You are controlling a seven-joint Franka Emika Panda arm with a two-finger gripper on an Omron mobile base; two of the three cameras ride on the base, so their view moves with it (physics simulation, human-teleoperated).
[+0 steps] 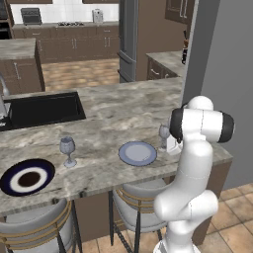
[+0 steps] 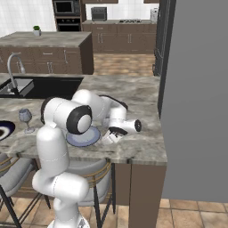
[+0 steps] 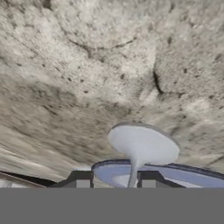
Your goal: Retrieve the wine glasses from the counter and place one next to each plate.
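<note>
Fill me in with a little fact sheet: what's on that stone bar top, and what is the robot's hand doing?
surface: stone island with black sink
plates: pale blue plate; navy-rimmed plate
first wine glass: upright between the plates, nearer the navy-rimmed one
second wine glass: upright beside the pale blue plate
end effector: fingers either side of the second glass's stem, jaws slightly apart

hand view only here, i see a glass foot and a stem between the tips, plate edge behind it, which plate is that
observer: The pale blue-grey plate. That wine glass stands upright just right of it on the island.
operator: and the other glass
observer: The other glass stands upright beside the navy-rimmed plate, further left on the same top.
</note>
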